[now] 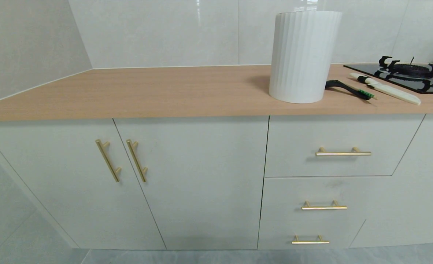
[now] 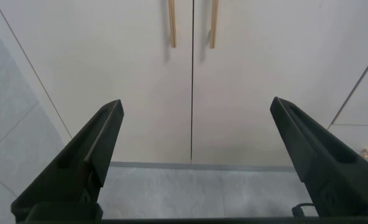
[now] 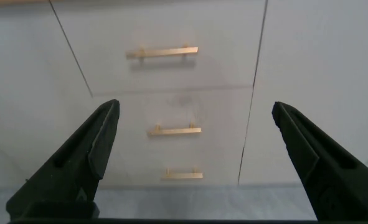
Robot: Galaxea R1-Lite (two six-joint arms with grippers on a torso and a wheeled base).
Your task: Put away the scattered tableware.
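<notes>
2 utensils lie on the wooden countertop (image 1: 147,91), just right of the tall white ribbed container (image 1: 302,55). One is a black-handled tool (image 1: 348,89) with a green band, its black end right at the container's base. The other is a cream-white utensil (image 1: 385,93) just beside it, near the black hob (image 1: 410,71). Both grippers are spread wide and hold nothing. The left gripper (image 2: 195,106) faces the 2 cabinet doors (image 2: 127,81); the right gripper (image 3: 195,106) faces the 3 drawers (image 3: 171,74).
</notes>
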